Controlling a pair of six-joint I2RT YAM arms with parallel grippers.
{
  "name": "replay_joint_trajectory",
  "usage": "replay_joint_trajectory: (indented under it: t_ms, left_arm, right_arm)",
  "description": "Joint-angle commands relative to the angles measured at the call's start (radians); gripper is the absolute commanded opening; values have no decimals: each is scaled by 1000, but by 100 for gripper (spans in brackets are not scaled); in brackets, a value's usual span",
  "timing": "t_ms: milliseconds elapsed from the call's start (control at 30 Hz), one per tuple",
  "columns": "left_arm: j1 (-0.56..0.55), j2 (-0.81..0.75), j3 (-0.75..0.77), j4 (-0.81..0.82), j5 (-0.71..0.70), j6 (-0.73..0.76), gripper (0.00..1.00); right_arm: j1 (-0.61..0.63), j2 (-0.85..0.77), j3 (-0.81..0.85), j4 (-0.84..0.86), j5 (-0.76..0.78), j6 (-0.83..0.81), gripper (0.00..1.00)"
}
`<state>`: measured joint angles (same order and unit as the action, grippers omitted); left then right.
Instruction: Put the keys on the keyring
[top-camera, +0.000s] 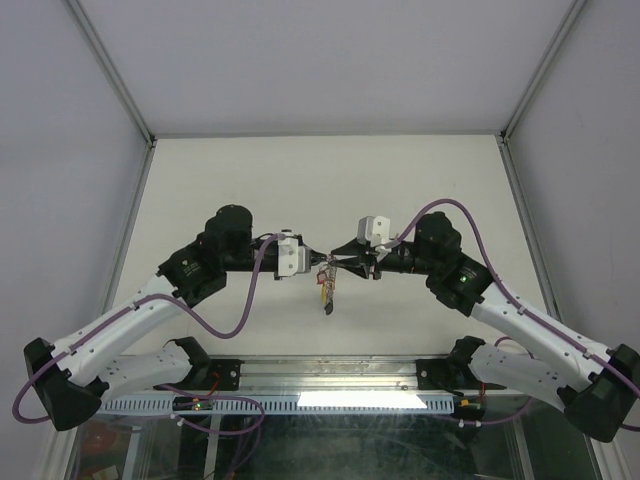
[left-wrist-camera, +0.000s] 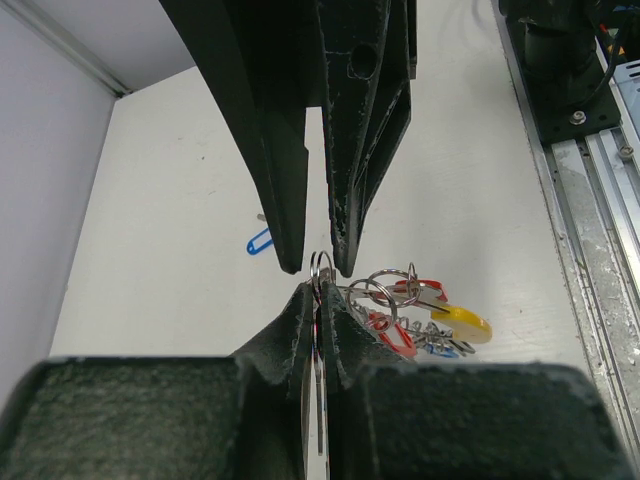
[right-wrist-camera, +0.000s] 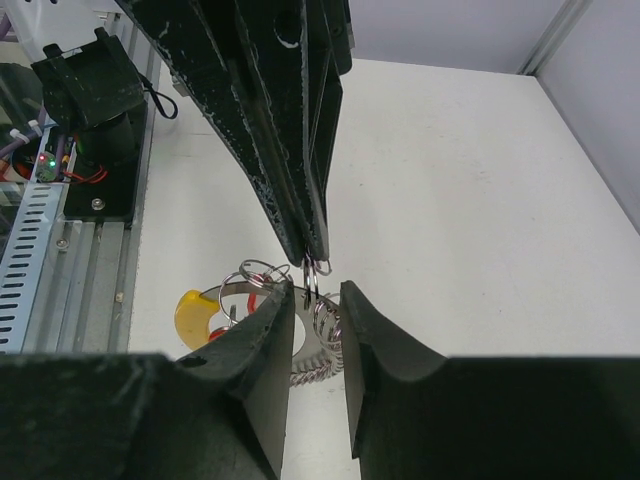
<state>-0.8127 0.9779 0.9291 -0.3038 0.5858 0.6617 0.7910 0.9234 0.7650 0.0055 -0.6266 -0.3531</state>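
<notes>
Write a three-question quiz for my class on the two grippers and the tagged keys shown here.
1. True or false: the left gripper is shut on the silvery-grey metal keyring.
2. Fill in: the lone small key lying on the white table has a ____ tag.
3. Where is the yellow oval plastic key tag? A in the bunch at the ring; B alone on the table; C inside a drawer.
Key: 1 true; 2 blue; 3 A.
</notes>
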Motion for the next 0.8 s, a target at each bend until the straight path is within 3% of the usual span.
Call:
replay_joint_trajectory:
  t_ms: [0,433,533,600,733,767]
  left_arm:
    - [-8,-1,62,30,36,13,0]
    - [-8,-1,67,31,37,15,0]
    - [-9,1,67,30,39,15,0]
    - [-8,2,68,31,40,15,0]
    - [-8,-1,74,32,32,-2,0]
    - [-8,-5,72,35,30,-7,6]
  right_arm:
    - [5,10,54,46,-24,5,26]
    - [7,38,75,-12,-45,-25,19]
    - [10,43,77,-8,-53,-27,12]
    - [11,45,76,-4,-62,-27,1]
    - [11,41,66,-6,-65,-46,0]
    - [11,35,59,-4,-64,-54,0]
